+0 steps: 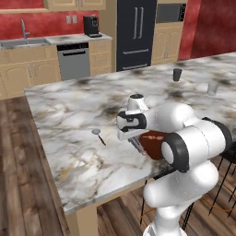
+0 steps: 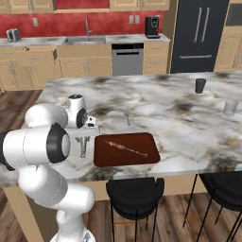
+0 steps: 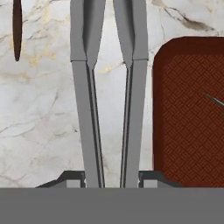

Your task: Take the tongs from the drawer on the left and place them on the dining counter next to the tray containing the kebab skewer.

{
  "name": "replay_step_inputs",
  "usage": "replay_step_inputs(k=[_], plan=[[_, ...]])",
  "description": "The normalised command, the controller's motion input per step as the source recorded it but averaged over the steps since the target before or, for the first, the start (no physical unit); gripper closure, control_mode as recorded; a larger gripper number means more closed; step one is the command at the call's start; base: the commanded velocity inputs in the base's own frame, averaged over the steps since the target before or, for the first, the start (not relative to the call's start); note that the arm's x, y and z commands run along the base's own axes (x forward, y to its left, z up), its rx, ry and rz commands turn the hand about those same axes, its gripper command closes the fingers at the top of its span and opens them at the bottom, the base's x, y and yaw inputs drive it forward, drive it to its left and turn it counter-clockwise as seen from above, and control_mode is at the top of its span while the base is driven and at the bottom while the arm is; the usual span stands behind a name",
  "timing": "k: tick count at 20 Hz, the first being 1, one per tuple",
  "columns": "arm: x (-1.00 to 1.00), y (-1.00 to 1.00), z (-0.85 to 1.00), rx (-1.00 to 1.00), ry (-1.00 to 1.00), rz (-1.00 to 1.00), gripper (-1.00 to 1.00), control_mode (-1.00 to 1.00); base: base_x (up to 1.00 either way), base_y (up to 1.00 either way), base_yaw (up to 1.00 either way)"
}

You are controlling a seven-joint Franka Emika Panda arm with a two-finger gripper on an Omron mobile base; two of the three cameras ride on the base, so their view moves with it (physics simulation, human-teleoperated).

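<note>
My gripper [image 3: 112,179] is shut on the tongs [image 3: 109,87]; their two slim grey arms run up the hand view from between the fingertips. They hang low over the marble dining counter [image 3: 39,113], just left of the dark reddish-brown tray [image 3: 188,113], where a tip of the kebab skewer [image 3: 214,100] shows. From the right base view, the gripper [image 2: 83,141] holds the tongs [image 2: 83,150] beside the tray [image 2: 106,158] with the skewer [image 2: 126,148] on it. In the left base view the gripper [image 1: 132,137] sits at the tray's [image 1: 154,144] left edge. The drawer is out of view.
A small spoon [image 1: 98,135] [image 2: 126,115] lies on the counter beyond the gripper. A dark cup [image 2: 200,85] and a clear glass [image 2: 230,107] stand far right. Black stools [image 2: 134,191] stand under the counter's near edge.
</note>
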Motion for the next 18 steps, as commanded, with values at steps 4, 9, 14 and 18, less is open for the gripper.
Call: replay_step_inputs(k=[4, 9, 14, 18], plan=[[-0.01, 0.00, -0.35, 0.00, 0.00, 0.00, 1.00, -1.00, 0.00, 0.00, 0.00], [0.00, 0.02, -0.36, 0.00, 0.00, 0.00, 1.00, -1.00, 0.00, 0.00, 0.00], [0.00, 0.03, -0.30, 0.00, 0.00, 0.00, 1.00, -1.00, 0.00, 0.00, 0.00], [0.00, 0.02, -0.27, 0.00, 0.00, 0.00, 1.00, -1.00, 0.00, 0.00, 0.00]])
